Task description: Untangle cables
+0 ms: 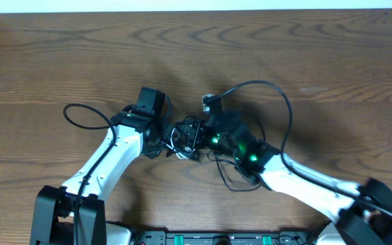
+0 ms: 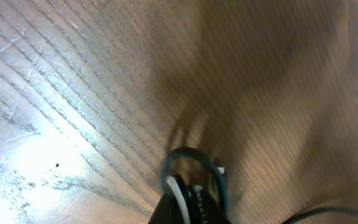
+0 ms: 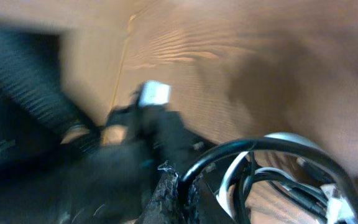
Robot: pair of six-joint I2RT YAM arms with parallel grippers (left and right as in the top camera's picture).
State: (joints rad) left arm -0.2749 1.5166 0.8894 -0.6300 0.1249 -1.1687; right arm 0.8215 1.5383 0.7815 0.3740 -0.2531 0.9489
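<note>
The cables (image 1: 186,135) lie as a small tangle of thin black strands and one white strand at the table's middle, between my two grippers. My left gripper (image 1: 163,141) is at the tangle's left side. In the left wrist view its jaws (image 2: 188,200) are slightly open at the white cable (image 2: 178,193), with a black cable loop (image 2: 185,154) arching just past the tips. My right gripper (image 1: 201,133) is at the tangle's right side. In the right wrist view its jaws (image 3: 182,193) are shut on a black cable (image 3: 241,149), with the white cable (image 3: 234,174) beside it.
The wooden table (image 1: 318,54) fills the view. A thin black loop (image 1: 233,182) trails toward the front under the right arm. Thicker black arm cables arc at the left (image 1: 73,112) and right (image 1: 284,109). The left gripper's dark body (image 3: 129,130) sits close to the right one.
</note>
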